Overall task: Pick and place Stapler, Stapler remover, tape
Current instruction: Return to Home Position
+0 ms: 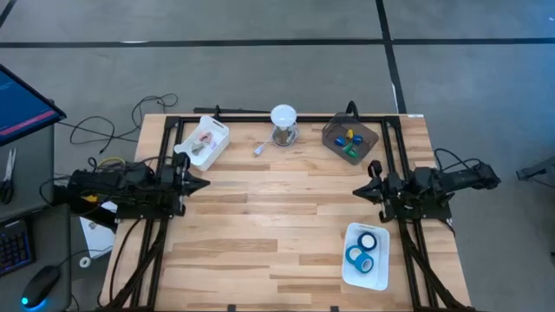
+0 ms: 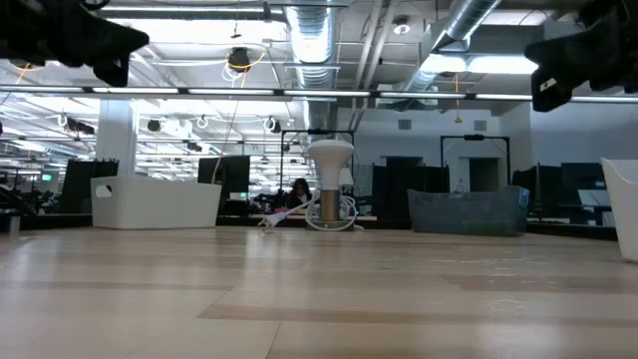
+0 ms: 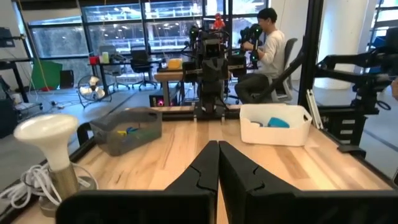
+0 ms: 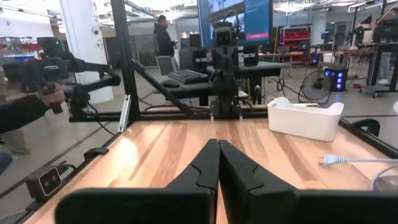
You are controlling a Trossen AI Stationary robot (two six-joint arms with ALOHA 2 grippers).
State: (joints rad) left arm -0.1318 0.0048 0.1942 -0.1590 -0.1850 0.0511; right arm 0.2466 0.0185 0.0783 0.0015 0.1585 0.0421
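Both arms were parked at the sides of the counter (image 1: 277, 217). The left hand (image 1: 201, 183) and the right hand (image 1: 357, 192) were each clenched tight, gripping nothing, fingers pressed together and pointing at each other across the wood.

The dark bin (image 1: 332, 134) at the far right had the staplers (image 1: 350, 136) in it, with yellow, green and a bit of blue showing. The blue tape rolls (image 1: 368, 242) sat in the white tray (image 1: 384, 253) near the right arm. Another white tray (image 1: 218, 130) far left held pinkish pieces (image 1: 205, 139) I couldn't make out. A white lamp (image 1: 283, 115) stood between it and the bin.
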